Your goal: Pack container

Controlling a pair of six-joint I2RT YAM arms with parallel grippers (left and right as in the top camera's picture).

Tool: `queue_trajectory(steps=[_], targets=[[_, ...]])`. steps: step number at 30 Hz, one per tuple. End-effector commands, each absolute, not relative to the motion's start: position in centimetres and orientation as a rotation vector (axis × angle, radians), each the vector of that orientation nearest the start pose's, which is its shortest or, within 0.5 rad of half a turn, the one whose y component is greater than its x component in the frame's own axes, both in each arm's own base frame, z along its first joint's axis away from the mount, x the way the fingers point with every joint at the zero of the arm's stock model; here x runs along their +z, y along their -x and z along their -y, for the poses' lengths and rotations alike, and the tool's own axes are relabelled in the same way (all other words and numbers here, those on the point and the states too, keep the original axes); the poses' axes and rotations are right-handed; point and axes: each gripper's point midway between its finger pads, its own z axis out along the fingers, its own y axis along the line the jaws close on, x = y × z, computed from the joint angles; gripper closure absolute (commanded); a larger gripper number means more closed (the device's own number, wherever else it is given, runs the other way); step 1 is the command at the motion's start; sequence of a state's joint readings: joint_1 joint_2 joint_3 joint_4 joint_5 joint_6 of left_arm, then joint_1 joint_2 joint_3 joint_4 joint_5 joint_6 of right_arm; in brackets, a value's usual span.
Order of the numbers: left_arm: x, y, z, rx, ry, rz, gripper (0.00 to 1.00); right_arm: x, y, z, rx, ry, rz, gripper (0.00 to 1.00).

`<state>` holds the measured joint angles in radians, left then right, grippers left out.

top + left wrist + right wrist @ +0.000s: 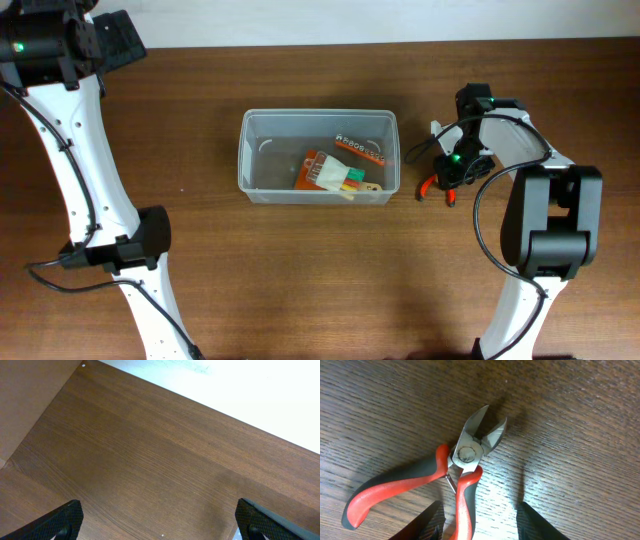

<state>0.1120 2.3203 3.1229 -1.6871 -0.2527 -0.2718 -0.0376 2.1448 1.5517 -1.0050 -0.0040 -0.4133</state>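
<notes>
The right pincer (479,515), jaws apart around one red handle of the cutters (465,455) on the tabletop (300,270) beside the clear container (243,150), might pinch crookedly so they swing and drop; the left pincer (157,510) is wide apart too.

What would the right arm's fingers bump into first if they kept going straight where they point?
Most likely the red-and-black cutters lying on the wooden table. One handle sits between the right fingers, directly ahead. How near it is cannot be judged from the picture.
</notes>
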Motion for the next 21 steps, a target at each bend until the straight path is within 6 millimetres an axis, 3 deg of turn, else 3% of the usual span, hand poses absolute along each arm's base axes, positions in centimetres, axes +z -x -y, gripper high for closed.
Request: queue_trajectory(steps=[1, 21], targets=[[35.23, -46.36, -10.11, 0.261, 0.57, -2.333, 0.01, -0.25, -38.91, 1.64, 0.009, 0.588, -3.13, 0.54], [35.23, -46.36, -10.11, 0.261, 0.57, -2.333, 0.01, -0.3, -38.96, 1.62, 0.007, 0.589, -3.128, 0.56]])
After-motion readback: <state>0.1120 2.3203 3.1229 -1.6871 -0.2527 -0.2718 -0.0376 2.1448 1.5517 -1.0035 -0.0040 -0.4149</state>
